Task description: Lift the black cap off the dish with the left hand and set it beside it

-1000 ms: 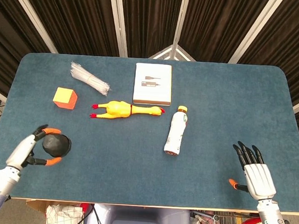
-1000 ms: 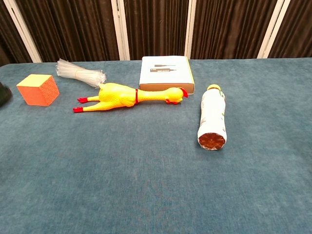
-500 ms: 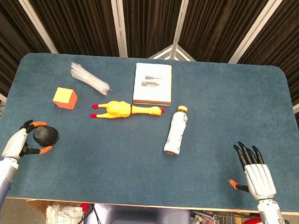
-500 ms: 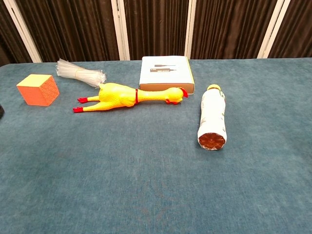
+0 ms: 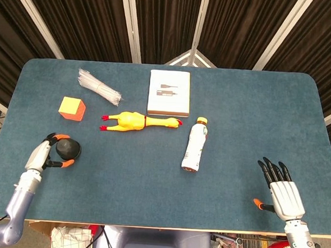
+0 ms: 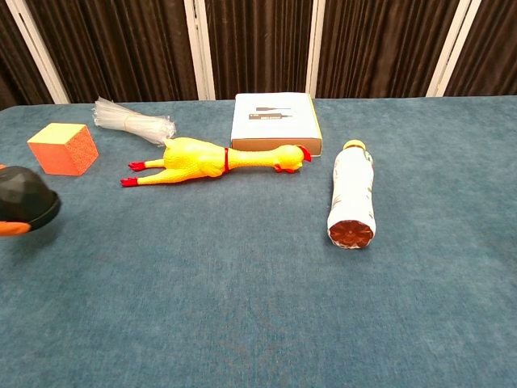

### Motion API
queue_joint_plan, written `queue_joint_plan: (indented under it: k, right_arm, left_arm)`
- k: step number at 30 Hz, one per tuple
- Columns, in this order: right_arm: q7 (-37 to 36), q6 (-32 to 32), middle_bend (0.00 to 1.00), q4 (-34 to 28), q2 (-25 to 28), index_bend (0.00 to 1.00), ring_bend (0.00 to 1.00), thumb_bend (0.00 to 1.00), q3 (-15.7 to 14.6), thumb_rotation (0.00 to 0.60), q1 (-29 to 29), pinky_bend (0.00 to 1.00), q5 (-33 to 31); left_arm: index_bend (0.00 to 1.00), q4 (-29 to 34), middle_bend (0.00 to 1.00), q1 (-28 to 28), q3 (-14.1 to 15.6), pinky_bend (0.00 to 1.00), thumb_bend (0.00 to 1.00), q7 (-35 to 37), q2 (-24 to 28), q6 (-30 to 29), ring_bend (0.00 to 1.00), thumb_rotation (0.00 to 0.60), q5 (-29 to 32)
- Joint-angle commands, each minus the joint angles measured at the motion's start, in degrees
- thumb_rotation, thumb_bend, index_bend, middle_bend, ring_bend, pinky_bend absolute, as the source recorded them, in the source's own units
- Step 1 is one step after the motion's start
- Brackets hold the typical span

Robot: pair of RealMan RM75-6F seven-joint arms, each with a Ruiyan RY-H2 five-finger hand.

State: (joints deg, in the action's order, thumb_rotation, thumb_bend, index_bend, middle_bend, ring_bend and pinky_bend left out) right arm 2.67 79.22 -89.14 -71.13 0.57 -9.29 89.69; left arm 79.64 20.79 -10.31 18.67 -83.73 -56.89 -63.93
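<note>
The black cap (image 5: 68, 148) is a small dark dome near the table's left front. My left hand (image 5: 46, 155) grips it between orange-tipped fingers, from the cap's left side. In the chest view the cap (image 6: 24, 199) shows at the left edge with an orange fingertip (image 6: 13, 229) under it, seemingly just above the cloth. No dish shows in either view. My right hand (image 5: 282, 190) hovers at the front right, fingers spread, holding nothing.
Behind the cap stands an orange cube (image 5: 72, 108). A yellow rubber chicken (image 5: 140, 122), a lying bottle (image 5: 195, 145), a white box (image 5: 169, 93) and a bundle of clear plastic (image 5: 98, 86) occupy the middle and back. The table's front edge (image 5: 148, 226) is near both hands.
The left hand swung left with the cap, then came back to the right, so the cap now shows at the chest view's left edge. The right hand has not moved.
</note>
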Motion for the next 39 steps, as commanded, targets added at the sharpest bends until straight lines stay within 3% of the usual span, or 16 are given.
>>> queue_joint_plan:
  k: [1, 14, 19, 25, 28, 34, 39]
  right_arm:
    - [0.1, 0.1, 0.00, 0.0, 0.0, 0.00, 0.13, 0.15, -0.1, 0.600, 0.1, 0.00, 0.1]
    - [-0.5, -0.3, 0.00, 0.1, 0.3, 0.00, 0.13, 0.15, 0.3, 0.600, -0.3, 0.00, -0.5]
    - [-1.0, -0.1, 0.00, 0.1, 0.4, 0.00, 0.13, 0.15, 0.2, 0.600, -0.1, 0.00, -0.4]
    - [-1.9, -0.1, 0.00, 0.1, 0.7, 0.00, 0.13, 0.15, 0.2, 0.600, -0.2, 0.00, -0.4]
    - [-2.0, -0.3, 0.00, 0.3, 0.5, 0.00, 0.13, 0.15, 0.1, 0.600, -0.2, 0.00, -0.3]
    - [-2.0, -0.4, 0.00, 0.2, 0.6, 0.00, 0.13, 0.15, 0.0, 0.600, -0.2, 0.00, -0.3]
    - [-2.0, -0.3, 0.00, 0.0, 0.7, 0.00, 0.13, 0.15, -0.1, 0.600, -0.1, 0.00, -0.5]
  left_arm:
    - [0.27, 0.9, 0.48, 0.7, -0.4, 0.00, 0.50, -1.1, -0.8, 0.0, 0.00, 0.600, 0.2]
    - [0.26, 0.0, 0.47, 5.0, -1.8, 0.00, 0.50, -9.7, -8.0, 0.9, 0.00, 0.600, 3.2]
    - [0.23, 0.6, 0.42, 6.0, -1.8, 0.00, 0.44, -12.6, -9.3, 1.1, 0.00, 0.600, 4.0]
    - [0.17, 2.5, 0.21, 6.8, -1.4, 0.00, 0.31, -15.8, -8.8, 2.0, 0.00, 0.600, 5.3]
    - [0.15, 4.2, 0.16, 7.3, -0.8, 0.00, 0.28, -17.0, -7.6, 3.5, 0.00, 0.600, 5.6]
    - [0.13, 6.8, 0.11, 7.5, -1.0, 0.00, 0.24, -17.8, -6.2, 3.3, 0.00, 0.600, 5.7]
    - [0.13, 8.4, 0.17, 7.3, -1.3, 0.00, 0.24, -17.7, -5.4, 2.0, 0.00, 0.600, 5.2]
